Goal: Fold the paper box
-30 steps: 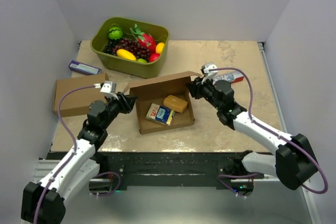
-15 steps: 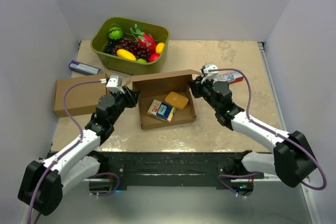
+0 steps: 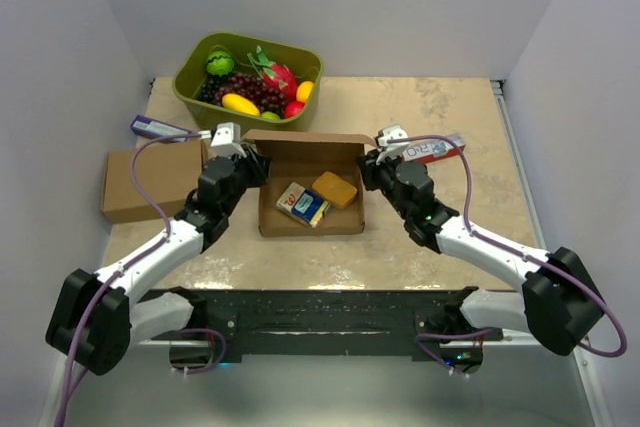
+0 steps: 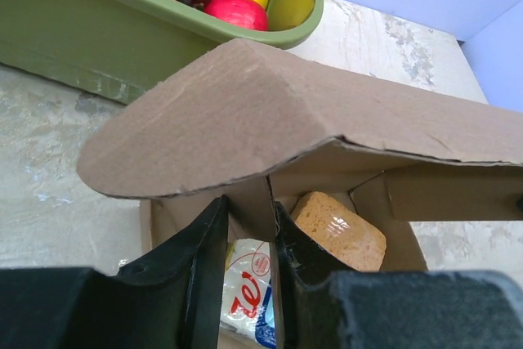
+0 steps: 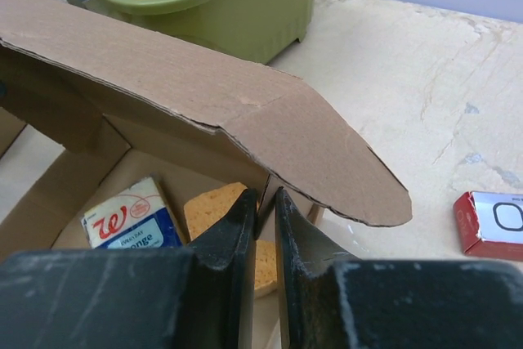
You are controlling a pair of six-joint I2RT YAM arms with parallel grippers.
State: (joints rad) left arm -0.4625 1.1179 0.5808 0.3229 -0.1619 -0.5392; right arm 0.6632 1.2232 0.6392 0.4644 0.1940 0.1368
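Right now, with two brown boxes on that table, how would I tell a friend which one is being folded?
Find the green tub of fruit at the far edge of the table; just in front of it sits the paper box. Unlike the closed brown box to its left, it stands open, lid raised, with a tan sponge and a small packet inside.

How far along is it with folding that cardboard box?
Done: the paper box has its walls up, a sponge and a packet lying inside. In hand: the left gripper and the right gripper each pinch a side flap. To do: the lid stands half raised over the box, not yet closed down.
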